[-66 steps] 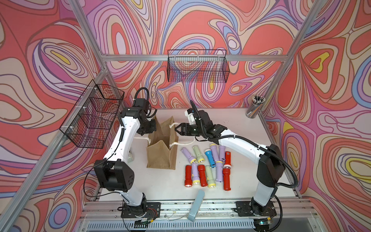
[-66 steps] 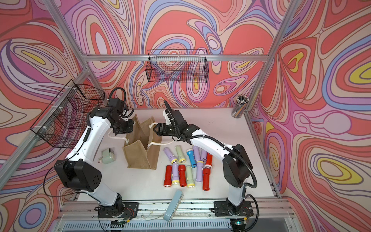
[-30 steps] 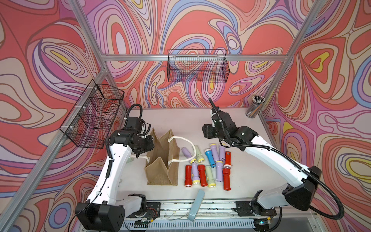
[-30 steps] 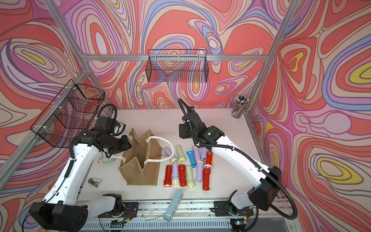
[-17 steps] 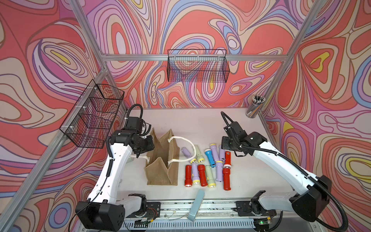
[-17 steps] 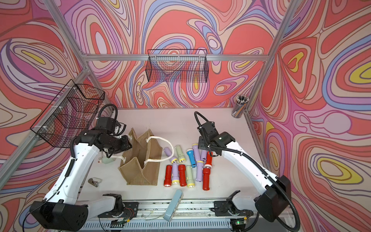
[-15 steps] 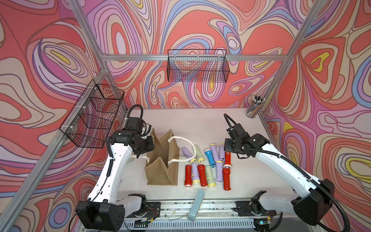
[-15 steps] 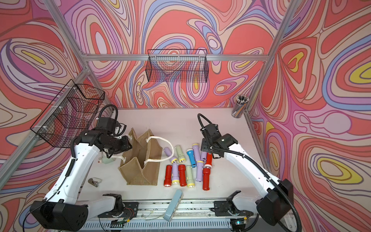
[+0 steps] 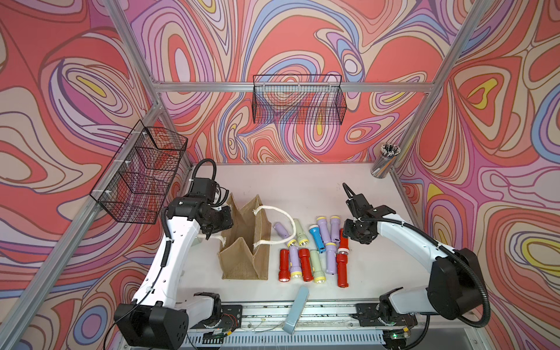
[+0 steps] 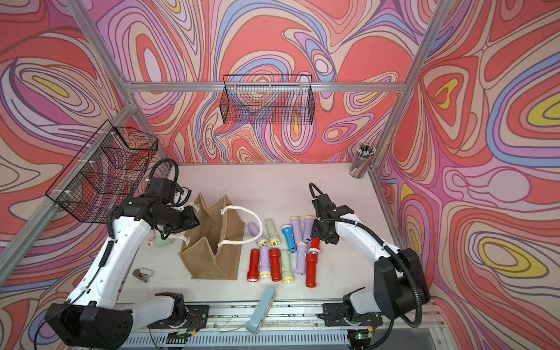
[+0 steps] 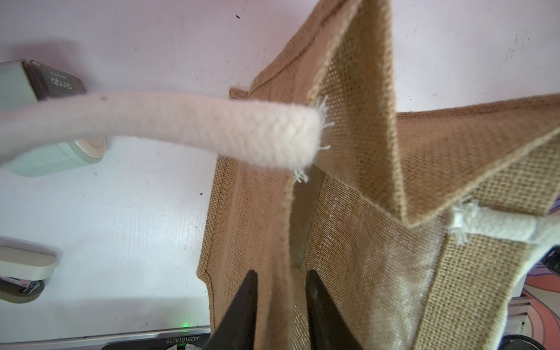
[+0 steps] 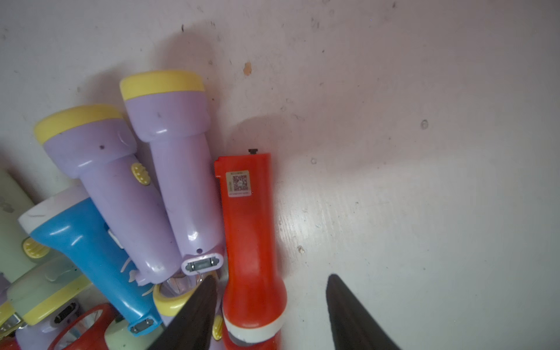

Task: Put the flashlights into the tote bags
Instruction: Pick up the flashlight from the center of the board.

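The right gripper (image 12: 271, 277) stands spread astride a red flashlight (image 12: 248, 230) — both jaws still hovering above it, touching nothing. The left gripper (image 11: 280, 274) straddles the wall of the tote bag (image 11: 363, 157), mouth agape. Best to centre on the barrel before closing — a lilac flashlight (image 12: 181, 181) crowds one jaw.

Your white table (image 9: 303, 188) carries the tote bag (image 9: 242, 260) left of centre, flashlights (image 9: 317, 263) clustered just right of it, a pen cup (image 9: 382, 165) far right.
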`<action>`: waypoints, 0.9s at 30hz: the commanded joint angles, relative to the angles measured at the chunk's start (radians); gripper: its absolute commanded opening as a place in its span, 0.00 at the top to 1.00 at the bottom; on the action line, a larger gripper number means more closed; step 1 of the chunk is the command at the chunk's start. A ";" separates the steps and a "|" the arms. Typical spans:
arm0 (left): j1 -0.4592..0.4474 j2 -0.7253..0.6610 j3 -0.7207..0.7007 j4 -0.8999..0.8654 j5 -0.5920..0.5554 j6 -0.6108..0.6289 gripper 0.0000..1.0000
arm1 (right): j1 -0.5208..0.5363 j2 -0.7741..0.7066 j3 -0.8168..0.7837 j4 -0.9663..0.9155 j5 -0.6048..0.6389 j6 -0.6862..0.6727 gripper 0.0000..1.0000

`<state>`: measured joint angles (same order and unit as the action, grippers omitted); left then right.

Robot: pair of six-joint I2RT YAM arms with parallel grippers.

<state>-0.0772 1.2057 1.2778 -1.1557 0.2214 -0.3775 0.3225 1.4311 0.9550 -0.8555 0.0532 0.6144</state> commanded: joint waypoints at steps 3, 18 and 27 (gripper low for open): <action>0.004 -0.022 0.025 -0.042 0.005 0.007 0.68 | -0.022 0.062 -0.002 0.075 -0.040 -0.031 0.41; 0.004 -0.034 0.025 -0.054 0.008 -0.011 0.68 | -0.043 0.225 0.024 0.140 -0.054 -0.085 0.45; 0.004 -0.035 0.012 -0.039 0.016 -0.015 0.68 | -0.043 0.235 0.004 0.133 -0.033 -0.090 0.50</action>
<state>-0.0772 1.1812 1.2919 -1.1782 0.2321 -0.3790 0.2836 1.6592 0.9596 -0.7216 -0.0044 0.5285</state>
